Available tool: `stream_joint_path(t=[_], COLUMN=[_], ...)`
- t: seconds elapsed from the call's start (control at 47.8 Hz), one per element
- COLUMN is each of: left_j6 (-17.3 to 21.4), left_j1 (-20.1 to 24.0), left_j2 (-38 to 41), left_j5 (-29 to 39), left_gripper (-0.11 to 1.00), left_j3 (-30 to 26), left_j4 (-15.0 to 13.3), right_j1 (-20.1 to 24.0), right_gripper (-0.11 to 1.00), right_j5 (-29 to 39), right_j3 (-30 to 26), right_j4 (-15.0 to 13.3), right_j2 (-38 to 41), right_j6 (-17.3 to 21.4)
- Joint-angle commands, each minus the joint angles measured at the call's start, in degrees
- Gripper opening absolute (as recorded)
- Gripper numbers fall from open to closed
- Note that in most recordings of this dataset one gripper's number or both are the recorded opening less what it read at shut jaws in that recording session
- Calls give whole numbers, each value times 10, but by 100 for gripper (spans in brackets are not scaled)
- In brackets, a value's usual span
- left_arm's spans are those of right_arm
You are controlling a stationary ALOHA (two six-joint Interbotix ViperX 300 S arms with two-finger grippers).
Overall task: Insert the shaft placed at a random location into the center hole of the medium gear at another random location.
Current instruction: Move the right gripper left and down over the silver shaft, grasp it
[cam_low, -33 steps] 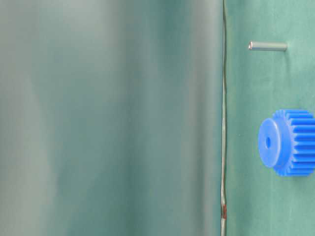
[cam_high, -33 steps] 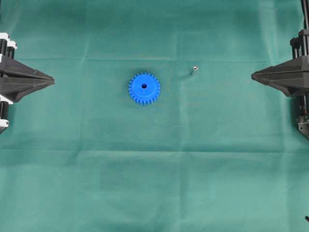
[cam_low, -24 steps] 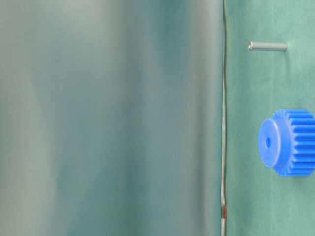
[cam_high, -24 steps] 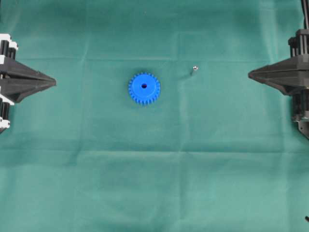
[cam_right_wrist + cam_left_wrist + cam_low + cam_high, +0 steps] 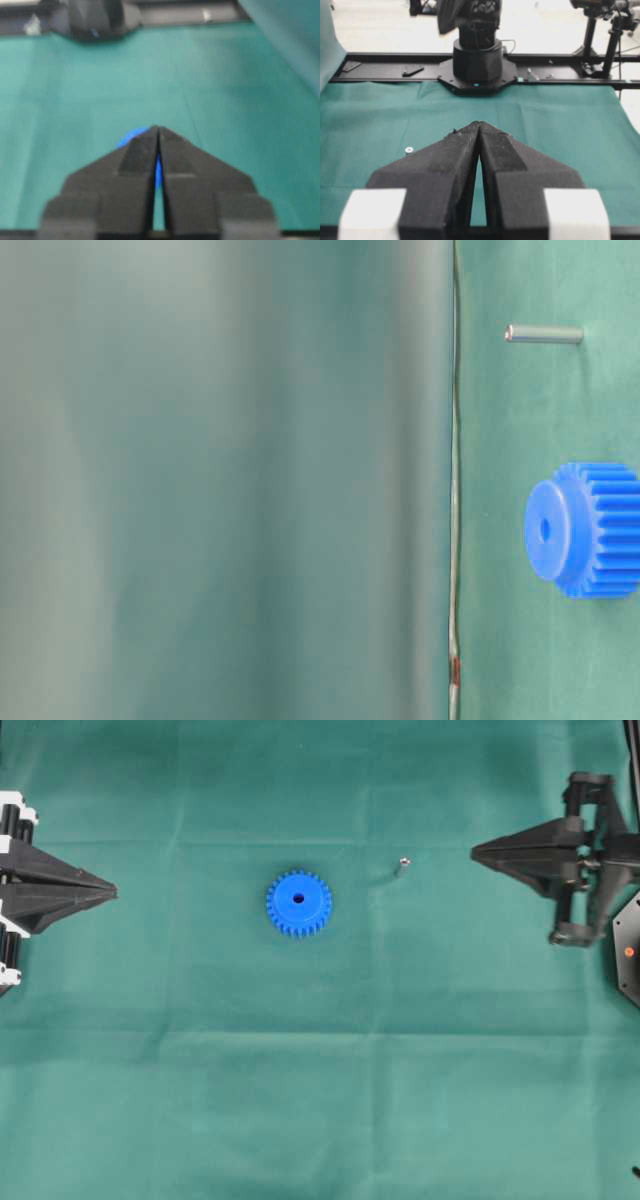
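Green cloth [image 5: 320, 1100] covers the table overhead: a bright blue toothed plastic gear [image 5: 299, 903] lies centre, a tiny grey metal shaft [image 5: 400, 866] stands just right, both black grippers, left gripper [image 5: 108, 893] and right gripper [image 5: 478, 849], well apart. At table level, backdrop hides both arms. Wrist views show both jaws pressed together, empty; the approach seems in hand, so the right must open over the shaft, blurred there.

Overhead: top-down, far. Table-level: close, sideways, sharing gear [image 5: 299, 903]. Wrists: forward-facing.

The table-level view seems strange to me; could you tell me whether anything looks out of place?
That view is turned on its side, so the medium gear and the shaft seem to stick out of a wall. Overhead, the gear lies flat, undamaged, and the shaft stands upright apart from it on the green cloth. Nothing else stands out.
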Motion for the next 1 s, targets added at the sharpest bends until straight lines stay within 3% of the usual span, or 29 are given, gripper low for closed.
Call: stream_joint_path(t=[0.0, 0.188, 0.272, 0.397, 0.628, 0.983], left_j6=[-1, -1, -1, -1, -1, -1], left_j1=[-1, -1, -1, -1, -1, -1], left_j2=[4, 4, 4, 4, 5, 5], left_j5=[-4, -4, -4, -2, -2, 0], left_gripper=[0, 0, 0, 0, 0, 0], left_j3=[-14, -14, -14, -13, -13, -13], left_j4=[1, 2, 1, 2, 1, 1], right_j1=[-13, -46, -56, -64, -75, -75], right_gripper=[19, 75, 91, 83, 83, 83], right_j5=[-17, -55, -86, -134, -200, -208], right_j3=[-12, -19, -19, -22, -29, -51], right_j4=[2, 10, 11, 19, 33, 33], right_j2=[45, 156, 203, 271, 361, 415], right_j6=[6, 6, 6, 6, 6, 6])
